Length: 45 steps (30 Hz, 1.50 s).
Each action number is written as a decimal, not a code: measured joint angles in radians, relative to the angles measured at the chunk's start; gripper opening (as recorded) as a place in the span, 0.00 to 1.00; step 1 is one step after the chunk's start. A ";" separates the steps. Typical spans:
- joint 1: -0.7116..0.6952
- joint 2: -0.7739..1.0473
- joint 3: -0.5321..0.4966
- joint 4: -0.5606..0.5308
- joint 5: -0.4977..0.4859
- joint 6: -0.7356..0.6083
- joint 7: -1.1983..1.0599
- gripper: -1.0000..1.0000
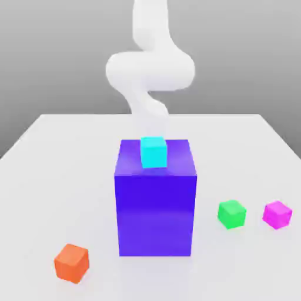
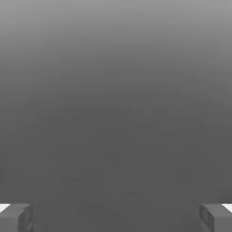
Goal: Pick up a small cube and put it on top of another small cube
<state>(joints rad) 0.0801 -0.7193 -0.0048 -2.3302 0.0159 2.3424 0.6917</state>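
Cyan cube [image 1: 153,151] seated on top of large purple block [image 1: 155,200], raised off white tabletop [image 1: 53,176]. Orange cube [image 1: 72,263], green cube [image 1: 231,214], magenta cube [image 1: 277,214] loose on tabletop, well apart, none stacked. Claw [image 2: 116,217] open wide, fingertips [image 2: 16,216] spread, nothing between. Arm [image 1: 150,70] partly hidden behind block; lower end not discernible there.

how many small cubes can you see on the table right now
4. A cyan cube sits on top of the big blue block; orange cube front-left, green cube and magenta cube at the exterior view's right. More could hide behind the block.
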 joint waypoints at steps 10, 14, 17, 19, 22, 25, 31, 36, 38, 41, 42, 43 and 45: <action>0.297 0.326 0.018 -0.121 0.066 0.170 -0.438 0.50; 0.395 0.454 0.048 -0.169 0.084 0.237 -0.605 0.50; 0.459 0.549 0.080 -0.205 0.086 0.288 -0.721 0.50; 0.493 0.613 0.109 -0.229 0.079 0.322 -0.793 0.50; 0.572 0.709 0.145 -0.265 0.044 0.374 -0.883 0.50; 0.628 0.804 0.160 -0.302 -0.023 0.425 -0.950 0.50; 0.697 1.014 0.105 -0.294 -0.151 0.574 -0.931 0.50; 0.720 1.074 0.079 -0.283 -0.162 0.622 -0.922 0.00; 0.720 1.074 0.080 -0.282 -0.163 0.620 -0.921 0.00; 0.715 1.051 0.086 -0.287 -0.158 0.602 -0.926 0.00; 0.707 1.021 0.096 -0.294 -0.147 0.578 -0.935 0.00; 0.700 0.987 0.107 -0.300 -0.134 0.552 -0.945 0.00; 0.688 0.917 0.126 -0.315 -0.100 0.496 -0.970 0.00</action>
<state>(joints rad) 0.7681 0.1975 0.1211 -2.6448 -0.0841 2.8384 -0.2780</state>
